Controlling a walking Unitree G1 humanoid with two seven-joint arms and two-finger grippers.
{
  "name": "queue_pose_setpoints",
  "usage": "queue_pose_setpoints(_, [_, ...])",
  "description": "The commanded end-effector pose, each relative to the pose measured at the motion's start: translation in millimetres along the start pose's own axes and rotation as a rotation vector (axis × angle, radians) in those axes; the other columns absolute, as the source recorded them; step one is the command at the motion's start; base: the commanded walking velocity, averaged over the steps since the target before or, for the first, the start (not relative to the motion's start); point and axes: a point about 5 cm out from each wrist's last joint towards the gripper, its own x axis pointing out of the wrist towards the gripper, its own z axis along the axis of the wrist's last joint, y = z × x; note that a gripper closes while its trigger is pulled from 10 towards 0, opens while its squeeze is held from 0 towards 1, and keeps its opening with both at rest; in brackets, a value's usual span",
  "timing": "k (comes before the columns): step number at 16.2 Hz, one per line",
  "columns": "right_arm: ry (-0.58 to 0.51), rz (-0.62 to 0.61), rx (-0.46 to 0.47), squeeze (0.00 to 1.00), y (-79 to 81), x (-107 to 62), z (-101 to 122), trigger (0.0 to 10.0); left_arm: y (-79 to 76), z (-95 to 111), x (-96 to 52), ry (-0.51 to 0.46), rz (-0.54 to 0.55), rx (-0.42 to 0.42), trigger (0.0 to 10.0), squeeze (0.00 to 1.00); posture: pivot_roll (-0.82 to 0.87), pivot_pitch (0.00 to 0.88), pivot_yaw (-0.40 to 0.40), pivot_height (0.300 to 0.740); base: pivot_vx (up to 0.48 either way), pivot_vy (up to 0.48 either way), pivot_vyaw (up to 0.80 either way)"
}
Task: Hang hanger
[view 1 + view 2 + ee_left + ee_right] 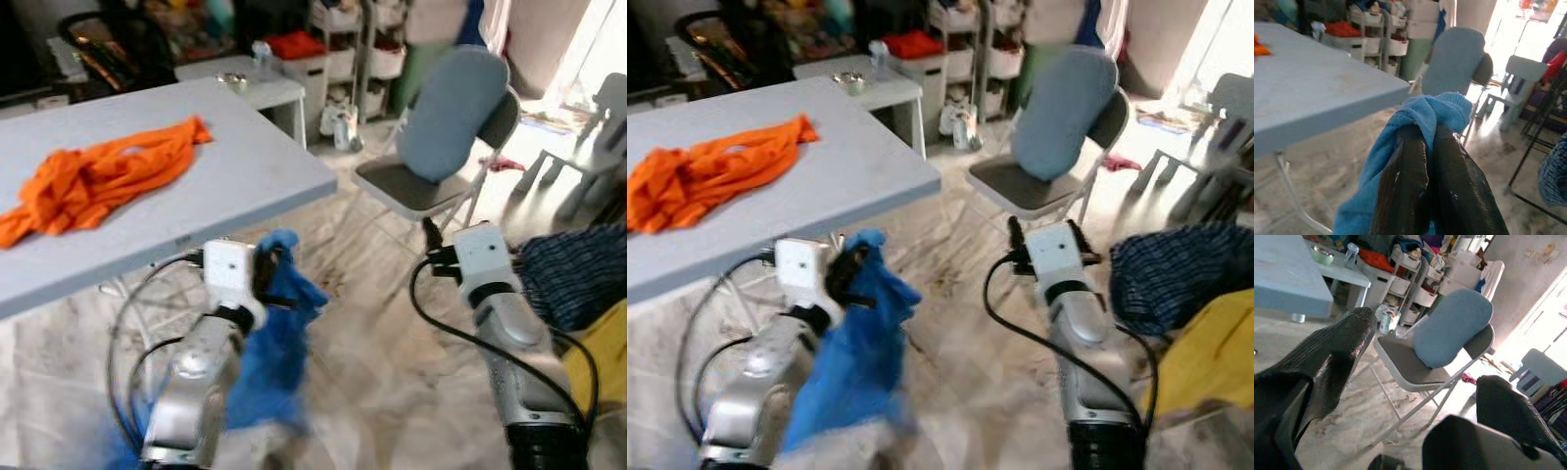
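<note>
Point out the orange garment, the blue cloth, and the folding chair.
orange garment (93, 181), left eye view, middle of the heap.
blue cloth (1442, 105), left wrist view, bunched top.
folding chair (1408, 364), right wrist view, seat.

Strong daylight pours in from the doorway (1528, 29) behind the chair (446, 127), so that corner looks washed white. The floor (392, 323) near the chair shines with glare. The blue cloth (279, 343) is smeared with blur. Shelves (960, 49) behind the worktop (196, 166) look dim and soft.
</note>
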Motion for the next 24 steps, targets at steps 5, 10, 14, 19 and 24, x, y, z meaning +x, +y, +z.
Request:
queue_pose_setpoints(5, [-0.001, 0.012, -0.017, 0.0, 0.0, 2.5, 1, 10.0, 1.1, 6, 2.2, 0.002, -0.021, -0.003, 10.0, 0.0, -0.09, 0.0, -0.011, 0.74, 0.0, 0.0, 0.0])
queue_pose_setpoints(10, [-0.007, 0.021, -0.027, 0.0, 3.0, 6.8, 4, 10.0, 4.4, 5, 3.4, 0.017, 0.005, -0.032, 10.0, 0.0, -0.09, 0.0, -0.016, 0.74, 0.0, 0.0, -0.53])
queue_pose_setpoints(14, [-0.004, 0.021, -0.027, 0.0, 4.1, 6.0, 3, 10.0, 5.1, 4, 1.8, 0.023, 0.015, -0.043, 10.0, 0.0, -0.09, 0.0, -0.015, 0.74, 0.0, 0.279, -0.8])
queue_pose_setpoints(19, [-0.005, 0.023, -0.022, 0.0, 3.9, 8.2, 5, 10.0, 8.3, 3, 3.6, 0.03, 0.028, -0.055, 10.0, 0.0, -0.09, 0.0, -0.017, 0.74, 0.0, 0.28, -0.8])
queue_pose_setpoints(24, [-0.006, 0.027, -0.018, 0.0, 5.4, 9.5, 5, 10.0, 7.7, 0, 1.5, 0.041, 0.025, -0.057, 10.0, 0.0, -0.09, 0.0, -0.018, 0.74, 0.0, 0.293, -0.8])
